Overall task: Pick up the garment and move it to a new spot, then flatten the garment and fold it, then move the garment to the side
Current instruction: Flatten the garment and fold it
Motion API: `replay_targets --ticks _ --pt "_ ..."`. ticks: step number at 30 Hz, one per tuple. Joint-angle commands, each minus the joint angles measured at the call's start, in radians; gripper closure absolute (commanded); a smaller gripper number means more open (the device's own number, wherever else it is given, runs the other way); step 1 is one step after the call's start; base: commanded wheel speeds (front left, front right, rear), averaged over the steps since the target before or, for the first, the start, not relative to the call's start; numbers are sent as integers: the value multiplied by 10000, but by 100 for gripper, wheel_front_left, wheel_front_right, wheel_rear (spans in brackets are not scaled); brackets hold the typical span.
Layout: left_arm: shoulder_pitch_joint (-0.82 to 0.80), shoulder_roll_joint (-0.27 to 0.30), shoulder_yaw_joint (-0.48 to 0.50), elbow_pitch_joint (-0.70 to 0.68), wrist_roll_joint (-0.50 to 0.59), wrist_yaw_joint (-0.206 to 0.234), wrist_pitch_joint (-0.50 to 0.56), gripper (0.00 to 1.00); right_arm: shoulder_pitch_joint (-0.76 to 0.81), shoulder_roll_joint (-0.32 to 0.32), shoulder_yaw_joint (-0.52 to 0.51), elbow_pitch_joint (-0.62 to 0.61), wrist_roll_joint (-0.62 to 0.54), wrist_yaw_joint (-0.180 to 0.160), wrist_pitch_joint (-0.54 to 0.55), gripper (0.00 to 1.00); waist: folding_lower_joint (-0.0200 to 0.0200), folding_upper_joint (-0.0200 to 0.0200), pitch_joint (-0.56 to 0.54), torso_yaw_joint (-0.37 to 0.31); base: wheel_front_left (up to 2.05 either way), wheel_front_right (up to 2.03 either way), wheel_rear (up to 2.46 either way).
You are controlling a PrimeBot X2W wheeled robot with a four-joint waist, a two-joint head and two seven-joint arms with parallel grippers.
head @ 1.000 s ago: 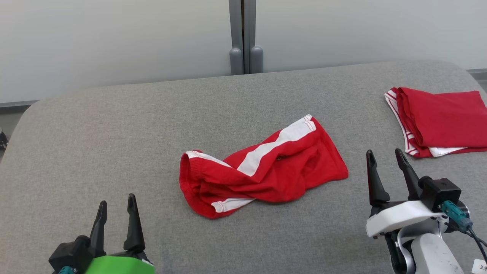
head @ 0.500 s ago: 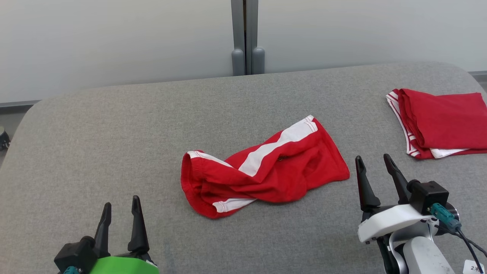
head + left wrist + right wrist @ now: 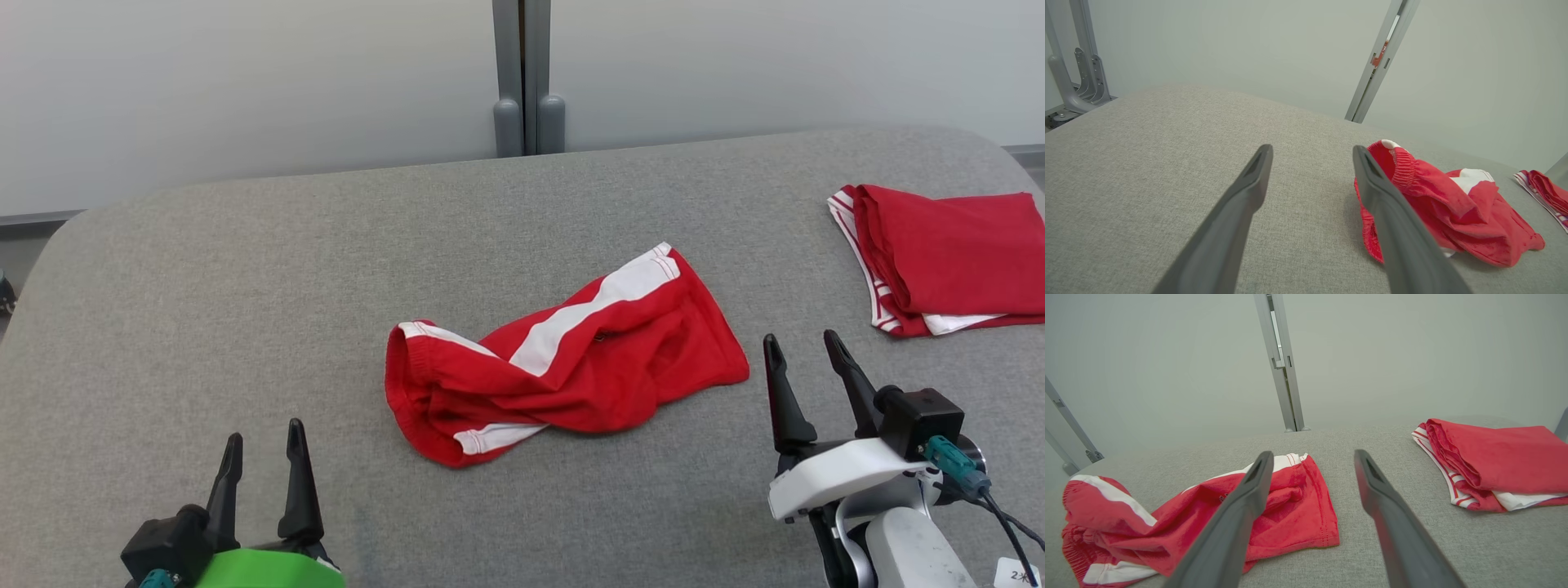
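Fingers of the left gripper [image 3: 265, 430] rise at the lower left of the head view, spread wide with nothing between them, over plain grey cloth. At the lower right the right gripper [image 3: 800, 337] stands the same way, with its fingers wide apart and empty. Its tips are close to the right of the red shorts [image 3: 571, 359] and grip nothing.

The shorts lie crumpled at the middle of the grey padded table [image 3: 245, 286], twisted on themselves. The elastic waistband bunches at their lower left end, and a white side stripe runs diagonally to the upper right. The leg hem ends in a straight edge facing the right gripper. In the left wrist view the waistband sits just right of the right-hand finger.

Open cloth surrounds the shorts on every side. The widest free stretch crosses the left half of the frame and reaches the table's rounded left corner.

Farther back, at the right edge, a folded red garment [image 3: 955, 253] with white trim lies flat, well apart from the shorts. Beyond the table's far edge stand a grey post [image 3: 528, 82] and a pale wall [image 3: 245, 82].
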Motion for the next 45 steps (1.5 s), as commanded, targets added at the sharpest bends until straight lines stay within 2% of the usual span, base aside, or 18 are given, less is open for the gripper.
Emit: replay_targets --ticks 1,7,12,16,20,27,30,31,32,33,39,45 --pt "-136 8 -2 -5 161 -24 -7 0 25 -22 -7 -15 55 -16 -29 0 0 0 41 2 0 0 0" --pt "-927 113 -515 372 723 -136 116 0 -124 -22 -37 -52 37 -16 -29 0 0 0 263 26 0 0 0" --pt "-2227 132 -1201 946 939 -282 1391 0 -246 -20 29 -62 45 -16 -27 0 0 0 515 -36 0 0 0" --pt "-3050 83 -1607 1441 608 -423 2415 0 -366 -20 114 -16 96 -16 -27 0 0 0 717 -173 0 0 0" --pt "-3548 51 -1676 2031 183 -182 3109 0 -491 -22 99 7 94 -16 -27 0 0 0 881 -350 0 0 0" --pt "-3918 13 -1937 2454 -842 -428 3591 0 -538 -18 -49 0 50 -16 -27 0 0 0 1058 -507 0 0 0" --pt "-4024 18 -2164 2384 -1146 -530 3604 54 -574 -20 -77 34 33 -16 -27 0 0 0 1062 -509 0 0 0" --pt "-4053 17 -2228 2330 -1199 -547 3527 69 -580 -20 -78 34 38 -16 -27 0 0 0 1055 -503 0 0 0" --pt "-4061 16 -2290 2276 -1259 -574 3457 94 -583 -20 -78 34 43 -16 -27 0 0 0 1049 -496 0 0 0" --pt "-4053 15 -2394 2177 -1323 -603 3360 100 -585 -20 -82 33 47 -16 -27 0 0 0 1040 -480 0 0 0" --pt "-3185 59 -3081 861 -1941 -819 3356 100 -467 -20 -174 -9 30 -16 -27 0 0 0 990 -307 0 0 0" --pt "-1370 577 -3409 -489 -2448 -788 3922 100 -396 -22 -322 26 -3 -16 -29 0 0 0 1016 -13 0 0 0"
